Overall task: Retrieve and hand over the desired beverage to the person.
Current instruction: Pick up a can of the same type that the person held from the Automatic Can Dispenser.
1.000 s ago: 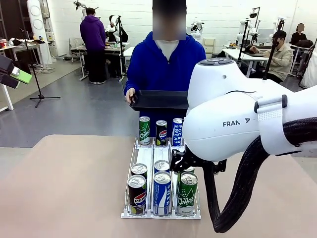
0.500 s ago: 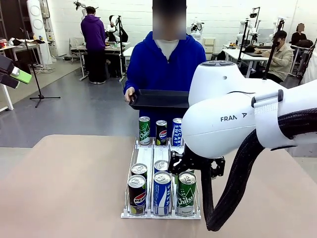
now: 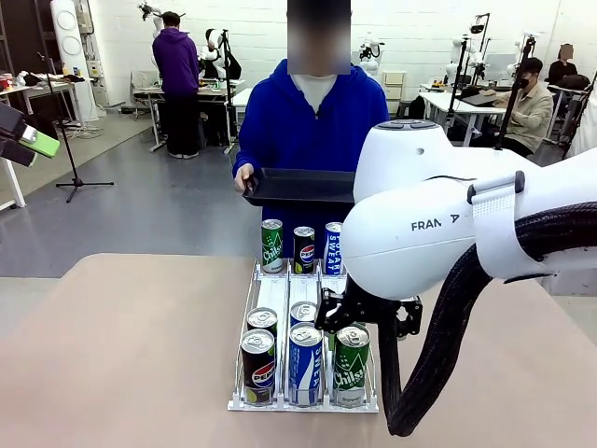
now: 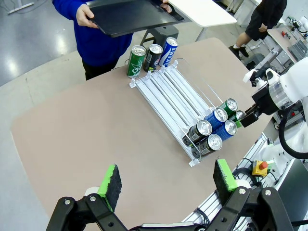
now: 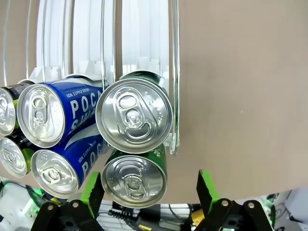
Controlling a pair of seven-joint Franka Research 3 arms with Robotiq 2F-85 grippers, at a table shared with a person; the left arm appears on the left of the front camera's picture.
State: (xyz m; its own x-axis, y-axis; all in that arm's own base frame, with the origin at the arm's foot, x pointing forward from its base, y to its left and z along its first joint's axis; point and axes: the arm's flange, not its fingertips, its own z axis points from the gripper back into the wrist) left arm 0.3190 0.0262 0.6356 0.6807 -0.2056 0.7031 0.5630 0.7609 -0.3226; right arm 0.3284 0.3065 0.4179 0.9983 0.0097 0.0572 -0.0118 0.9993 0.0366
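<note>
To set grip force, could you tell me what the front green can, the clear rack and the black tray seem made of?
Front green can: metal, likely aluminium; shiny silver ring-pull lid, glossy print. Clear three-lane rack: probably plastic; transparent walls, glossy white lanes. Black rectangular tray: likely plastic; matte, soft sheen.

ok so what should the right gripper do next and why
Probably lower straight down around the front green can. The right gripper is open and hangs above it, its pads to either side of the can's top, not touching it. The person holds a black tray at the far side.
</note>
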